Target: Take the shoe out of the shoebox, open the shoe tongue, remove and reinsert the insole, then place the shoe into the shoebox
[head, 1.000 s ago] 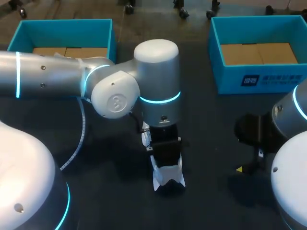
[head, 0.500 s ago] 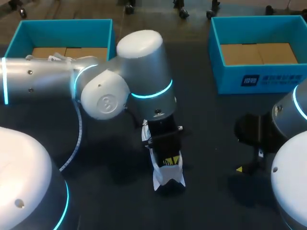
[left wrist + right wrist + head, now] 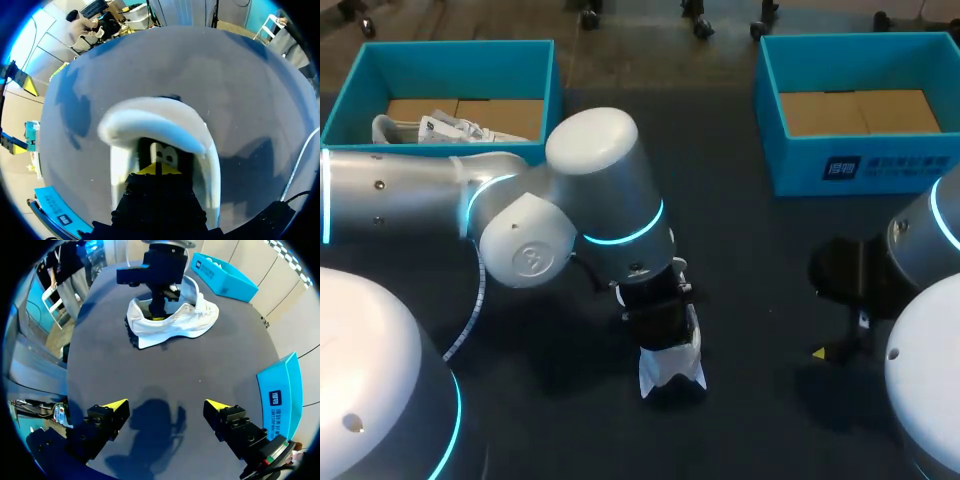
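- The white low-top sneaker point(image 3: 182, 325) stands upright on its sole near the middle of the dark table top point(image 3: 760, 250), outside both boxes.
- The left gripper point(image 3: 159, 169) points straight down into the sneaker's opening, behind the padded collar. Its yellow tips are pressed together. I cannot tell whether anything thin is pinched between them.
- The right gripper point(image 3: 166, 405) hangs above bare table, well apart from the sneaker, fingers spread wide and empty.
- An open teal cardboard shoebox point(image 3: 548, 75) sits at the table's far left, with another white sneaker inside.
- A second teal cardboard shoebox point(image 3: 860, 165) sits at the far right, showing its brown floor.
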You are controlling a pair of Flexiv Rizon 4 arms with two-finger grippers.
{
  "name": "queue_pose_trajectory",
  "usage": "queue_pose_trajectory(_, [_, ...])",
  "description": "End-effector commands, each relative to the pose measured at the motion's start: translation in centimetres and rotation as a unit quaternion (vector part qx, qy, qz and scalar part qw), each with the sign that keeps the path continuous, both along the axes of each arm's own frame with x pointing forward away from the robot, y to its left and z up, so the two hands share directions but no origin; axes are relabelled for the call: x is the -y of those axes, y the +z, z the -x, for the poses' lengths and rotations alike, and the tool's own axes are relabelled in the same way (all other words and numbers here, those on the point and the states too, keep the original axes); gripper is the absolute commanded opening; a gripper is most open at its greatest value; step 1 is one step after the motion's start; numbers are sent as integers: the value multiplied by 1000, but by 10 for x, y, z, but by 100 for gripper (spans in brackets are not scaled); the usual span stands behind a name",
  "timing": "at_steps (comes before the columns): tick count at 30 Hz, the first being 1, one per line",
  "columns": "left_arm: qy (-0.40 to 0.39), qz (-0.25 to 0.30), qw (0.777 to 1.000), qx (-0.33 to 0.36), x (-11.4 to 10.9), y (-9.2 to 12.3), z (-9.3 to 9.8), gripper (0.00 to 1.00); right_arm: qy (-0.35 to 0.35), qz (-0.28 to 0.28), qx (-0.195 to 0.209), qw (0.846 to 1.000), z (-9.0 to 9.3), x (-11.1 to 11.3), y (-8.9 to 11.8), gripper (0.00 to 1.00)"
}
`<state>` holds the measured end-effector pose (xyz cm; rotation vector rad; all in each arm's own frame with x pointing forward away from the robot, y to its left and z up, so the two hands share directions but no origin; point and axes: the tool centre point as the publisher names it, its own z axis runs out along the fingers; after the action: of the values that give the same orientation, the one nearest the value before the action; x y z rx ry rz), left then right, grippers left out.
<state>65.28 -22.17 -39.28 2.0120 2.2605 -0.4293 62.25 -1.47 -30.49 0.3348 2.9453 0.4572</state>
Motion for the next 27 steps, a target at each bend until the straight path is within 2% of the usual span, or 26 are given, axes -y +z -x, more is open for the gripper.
queue_pose_trajectory(1, [4,13,1000,-2,-8,27,-1,0,0,0,1,1000,2,1,0,100])
queue_pose_trajectory(5, [22,32,999,-19,0,27,-6,0,0,0,1,1000,2,1,0,100])
queue_pose_trajectory(11, [6,39,999,-20,9,-1,-3,0,0,0,1,1000,2,1,0,100])
queue_pose_trajectory(16, [7,22,1000,-22,9,-11,-5,0,0,0,1,1000,2,1,0,100])
queue_pose_trajectory(21, [13,-18,1000,-4,4,-9,-6,0,0,0,1,1000,2,1,0,100])
queue_pose_trajectory(27, [1,-42,999,14,-1,12,-7,0,0,0,1,1000,2,1,0,100])
